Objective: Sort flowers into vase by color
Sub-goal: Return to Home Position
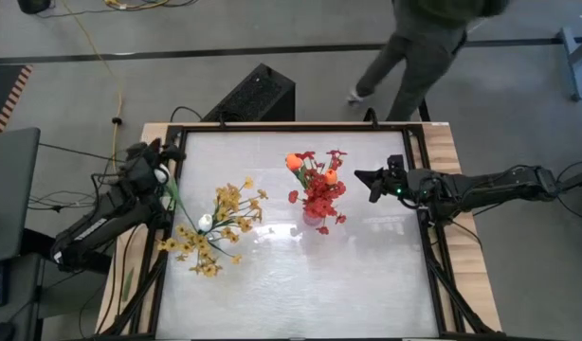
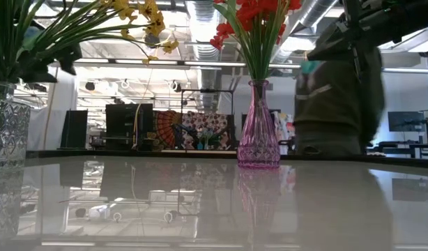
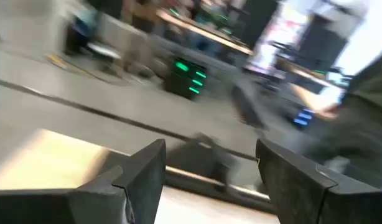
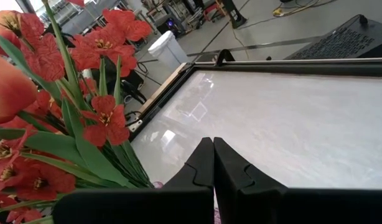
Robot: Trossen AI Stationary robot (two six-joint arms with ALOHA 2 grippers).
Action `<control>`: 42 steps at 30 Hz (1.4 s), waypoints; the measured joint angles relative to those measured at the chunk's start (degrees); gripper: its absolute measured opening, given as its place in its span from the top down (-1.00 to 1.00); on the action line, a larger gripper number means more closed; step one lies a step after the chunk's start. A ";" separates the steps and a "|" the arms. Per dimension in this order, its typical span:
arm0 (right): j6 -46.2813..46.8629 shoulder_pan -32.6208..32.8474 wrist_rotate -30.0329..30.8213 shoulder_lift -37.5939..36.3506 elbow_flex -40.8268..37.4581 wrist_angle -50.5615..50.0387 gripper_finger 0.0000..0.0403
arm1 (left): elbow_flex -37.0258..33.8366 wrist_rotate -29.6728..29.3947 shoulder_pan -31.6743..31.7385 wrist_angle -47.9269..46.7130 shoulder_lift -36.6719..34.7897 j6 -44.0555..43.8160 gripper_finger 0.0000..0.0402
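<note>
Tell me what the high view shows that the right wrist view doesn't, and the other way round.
Only the high view shows the yellow blossom sprays with a white tulip bud, and a person beyond the table. Only the right wrist view shows that the right gripper is shut and holds nothing. Both show the red blossom sprays and an orange tulip bud among them.

Brightly, evenly lit from ceiling strips (image 2: 200,64) at the low view's upper centre. Mirrored with pale glare on the glossy table (image 1: 367,275). Smeared by motion throughout the left wrist view. Soft on the orange tulip bud (image 4: 7,87) at the right wrist view's left edge.
</note>
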 joint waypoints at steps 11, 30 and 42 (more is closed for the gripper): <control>0.44 0.00 -0.02 0.00 0.00 -0.04 0.89 | 3.52 23.95 0.34 12.55 -0.03 -4.32 -0.17; 0.40 0.00 0.32 0.02 0.00 -0.04 0.89 | 20.91 32.01 0.34 -0.18 9.96 13.44 -0.17; 0.40 0.05 2.01 0.02 0.00 -0.07 0.89 | 20.87 30.78 11.27 11.64 37.94 22.44 -0.17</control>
